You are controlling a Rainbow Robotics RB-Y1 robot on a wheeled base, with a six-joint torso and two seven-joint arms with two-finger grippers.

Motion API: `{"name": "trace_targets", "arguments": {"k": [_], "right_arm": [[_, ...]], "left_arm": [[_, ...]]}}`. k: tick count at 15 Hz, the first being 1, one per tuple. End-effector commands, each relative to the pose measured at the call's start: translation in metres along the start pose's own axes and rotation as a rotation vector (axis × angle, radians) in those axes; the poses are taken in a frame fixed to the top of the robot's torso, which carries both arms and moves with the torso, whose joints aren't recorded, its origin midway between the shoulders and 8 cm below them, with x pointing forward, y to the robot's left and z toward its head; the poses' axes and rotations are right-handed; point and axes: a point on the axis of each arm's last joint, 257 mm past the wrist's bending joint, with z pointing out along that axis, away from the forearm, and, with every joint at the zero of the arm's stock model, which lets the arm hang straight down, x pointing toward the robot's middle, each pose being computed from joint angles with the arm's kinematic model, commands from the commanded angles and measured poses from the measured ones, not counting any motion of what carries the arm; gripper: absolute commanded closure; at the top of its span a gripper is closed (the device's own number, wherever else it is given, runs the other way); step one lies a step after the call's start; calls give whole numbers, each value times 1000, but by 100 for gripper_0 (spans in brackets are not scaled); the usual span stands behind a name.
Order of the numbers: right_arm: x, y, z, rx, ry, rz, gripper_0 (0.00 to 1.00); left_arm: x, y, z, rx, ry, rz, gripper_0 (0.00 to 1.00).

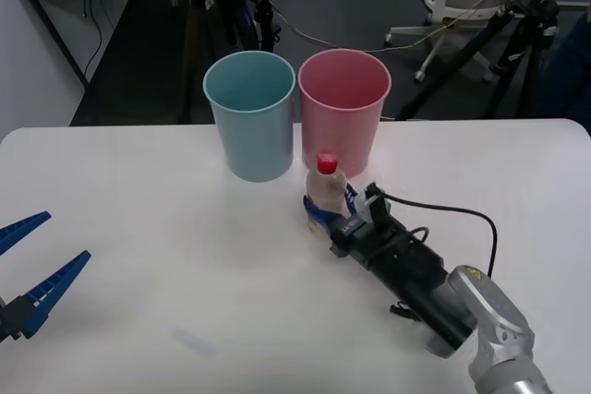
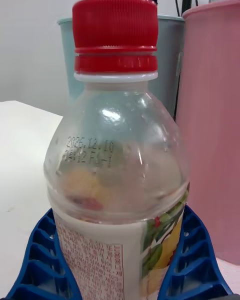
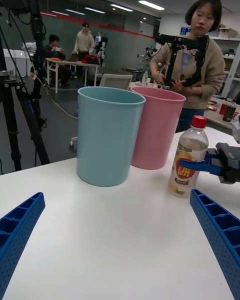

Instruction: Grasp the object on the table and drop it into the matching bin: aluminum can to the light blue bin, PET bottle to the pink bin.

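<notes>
The right hand (image 1: 325, 212) brackets the bottle (image 1: 326, 193) low on its label, blue fingers (image 2: 192, 260) on either side pressing the plastic. The bottle stands upright on the bench (image 1: 138, 228), just in front of the pink bin (image 1: 343, 103). Next, I'd say, a straight lift above the pink rim before moving forward, since both bins stand taller than the bottle and close behind it. The left hand (image 1: 23, 269) waits spread at the near left edge, well clear, with open bench between.
</notes>
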Motion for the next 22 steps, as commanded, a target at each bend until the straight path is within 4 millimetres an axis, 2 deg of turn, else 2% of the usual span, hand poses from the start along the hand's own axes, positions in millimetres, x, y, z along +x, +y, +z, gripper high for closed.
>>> {"name": "trace_targets", "arguments": {"k": [1, 6, 9, 11, 18, 22], "right_arm": [[-8, 4, -27, -4, 5, 26, 100], [-32, 12, -86, -9, 20, 62, 100], [-42, 14, -105, -26, 22, 69, 100], [-56, 11, -113, -30, 17, 65, 100], [-169, 2, -139, -91, -23, 85, 100], [-221, -16, -133, -142, -5, 78, 100]], "left_arm": [[0, 0, 0, 0, 0, 0, 0], [0, 0, 0, 0, 0, 0, 0], [0, 0, 0, 0, 0, 0, 0], [0, 0, 0, 0, 0, 0, 0], [0, 0, 0, 0, 0, 0, 0], [0, 0, 0, 0, 0, 0, 0]]}}
